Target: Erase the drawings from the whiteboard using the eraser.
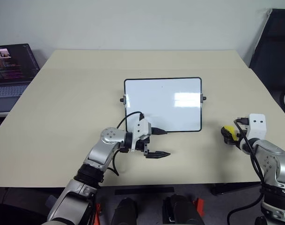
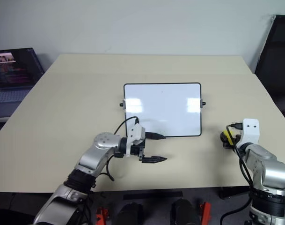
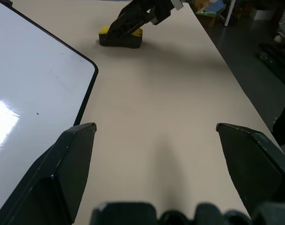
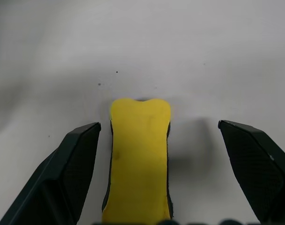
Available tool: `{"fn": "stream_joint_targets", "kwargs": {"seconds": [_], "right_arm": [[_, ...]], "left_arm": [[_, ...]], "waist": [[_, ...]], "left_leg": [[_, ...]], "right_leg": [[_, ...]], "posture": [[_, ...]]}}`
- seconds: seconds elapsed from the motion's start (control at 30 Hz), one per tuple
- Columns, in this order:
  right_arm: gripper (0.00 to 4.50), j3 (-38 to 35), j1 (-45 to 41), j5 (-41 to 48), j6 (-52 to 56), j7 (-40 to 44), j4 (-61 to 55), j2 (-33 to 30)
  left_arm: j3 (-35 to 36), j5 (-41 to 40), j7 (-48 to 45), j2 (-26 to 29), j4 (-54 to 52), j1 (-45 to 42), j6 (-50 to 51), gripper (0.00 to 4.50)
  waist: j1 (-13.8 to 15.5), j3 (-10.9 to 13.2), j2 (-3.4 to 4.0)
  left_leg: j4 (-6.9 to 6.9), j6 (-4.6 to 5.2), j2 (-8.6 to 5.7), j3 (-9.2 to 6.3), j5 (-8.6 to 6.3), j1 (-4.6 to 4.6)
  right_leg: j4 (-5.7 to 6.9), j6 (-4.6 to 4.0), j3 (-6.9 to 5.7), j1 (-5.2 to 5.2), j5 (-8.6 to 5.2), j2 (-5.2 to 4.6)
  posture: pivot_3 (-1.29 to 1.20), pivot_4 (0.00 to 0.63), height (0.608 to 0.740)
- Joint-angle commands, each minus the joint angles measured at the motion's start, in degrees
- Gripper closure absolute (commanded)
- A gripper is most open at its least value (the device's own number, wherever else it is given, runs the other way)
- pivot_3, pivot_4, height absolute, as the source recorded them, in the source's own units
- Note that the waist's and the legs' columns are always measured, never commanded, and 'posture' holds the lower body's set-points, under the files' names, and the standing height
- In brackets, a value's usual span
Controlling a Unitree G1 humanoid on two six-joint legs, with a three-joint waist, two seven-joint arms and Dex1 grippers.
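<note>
The whiteboard lies flat in the middle of the beige table, black-framed, with a knob at each short side. Its white face carries glare and a tiny speck; I can make out no drawings on it. My left gripper hovers just in front of the board's near edge, pointing right, its fingers wide apart and empty. The eraser, a yellow block on a dark base, rests on the table to the right of the board. My right gripper is open around it, with a gap between each finger and the block.
An open laptop sits on a side surface at the far left. A black chair stands at the far right, beyond the table's corner. The table's front edge runs close below both grippers.
</note>
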Motion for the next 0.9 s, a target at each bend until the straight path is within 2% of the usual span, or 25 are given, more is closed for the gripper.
{"fn": "stream_joint_targets", "kwargs": {"seconds": [0.03, 0.1, 0.2, 0.33, 0.47, 0.63, 0.77, 0.8, 0.9], "right_arm": [[0.03, -3.83, -1.82, 0.59, -1.51, -2.84, -2.18, 1.27], [0.03, -6.65, -2.33, 2.23, -1.84, -4.50, -4.31, 3.71], [0.03, -9.27, -1.81, 3.37, -2.09, -6.56, -7.69, 6.65], [0.03, -9.04, 1.93, 3.77, -5.44, -7.04, -12.52, 9.08], [0.03, -4.62, 9.48, 2.00, -13.21, -5.52, -18.63, 10.86], [0.03, 6.29, 21.68, -5.55, -28.00, -3.95, -23.97, 10.30], [0.03, 9.65, 27.25, -8.42, -36.98, -4.21, -21.66, 11.91], [0.03, 10.46, 28.56, -9.14, -38.97, -3.96, -21.15, 11.90], [0.03, 9.68, 30.94, -8.83, -40.47, -4.55, -21.20, 12.86]], "left_arm": [[2.60, 1.74, 5.33, -0.06, -1.72, 0.39, -3.18, 0.00], [4.92, 4.22, 13.04, -1.50, -0.64, 1.39, -7.27, 0.00], [8.10, 3.81, 20.77, -3.65, -2.85, 4.57, -4.92, 0.00], [10.21, 6.06, 30.41, -5.84, -7.71, 10.05, -3.23, 0.00], [13.16, 6.76, 41.26, -9.88, -14.24, 15.54, 1.65, 0.00], [15.96, 9.16, 52.81, -14.25, -18.83, 21.50, 2.88, 0.00], [15.08, 11.28, 55.95, -15.04, -19.01, 23.20, 1.57, 0.00], [14.99, 11.42, 56.64, -15.30, -19.28, 23.80, 1.08, 0.00], [15.16, 12.32, 59.26, -15.93, -20.88, 25.67, 1.15, 0.00]], "waist": [[-0.03, 0.00, 0.00], [-0.01, 0.00, 0.00], [-0.01, 0.00, 0.01], [0.00, -0.01, 0.01], [0.02, -0.01, 0.01], [0.01, -0.02, 0.04], [-0.01, -0.02, 0.02], [-0.01, -0.02, 0.02], [-0.01, -0.02, 0.02]], "left_leg": [[0.00, 0.00, 0.00, 0.00, 0.00, 0.00], [0.00, 0.00, 0.01, -0.01, 0.00, 0.01], [-0.01, 0.00, 0.03, -0.03, 0.00, -0.01], [-0.06, 0.00, 0.03, -0.03, 0.00, -0.02], [-0.05, 0.00, 0.03, -0.06, 0.00, -0.03], [-0.04, -0.01, 0.02, -0.05, 0.00, 0.05], [0.04, -0.01, 0.00, -0.05, 0.00, 0.14], [0.04, -0.02, 0.00, -0.08, 0.00, 0.16], [0.04, -0.02, -0.01, 0.00, 0.00, 0.15]], "right_leg": [[0.00, 0.00, 0.00, 0.00, 0.00, 0.00], [0.01, 0.00, 0.01, 0.00, 0.00, 0.00], [0.02, 0.01, 0.06, 0.00, 0.00, 0.00], [0.00, 0.05, 0.08, -0.01, -0.02, -0.03], [0.01, 0.05, 0.10, 0.00, -0.02, -0.09], [0.01, 0.04, 0.09, 0.04, -0.03, -0.11], [0.03, 0.02, 0.02, 0.10, -0.04, -0.11], [0.03, -0.27, 0.02, 0.14, -0.21, -0.11], [0.01, -0.29, 0.03, 0.13, -0.22, -0.14]], "posture": [[0.00, 0.150, 0.740], [0.00, 0.150, 0.740], [0.00, 0.150, 0.740], [0.00, 0.150, 0.740], [0.00, 0.150, 0.740], [0.00, 0.150, 0.740], [0.00, 0.150, 0.740], [0.00, 0.150, 0.740], [0.00, 0.150, 0.740]]}}
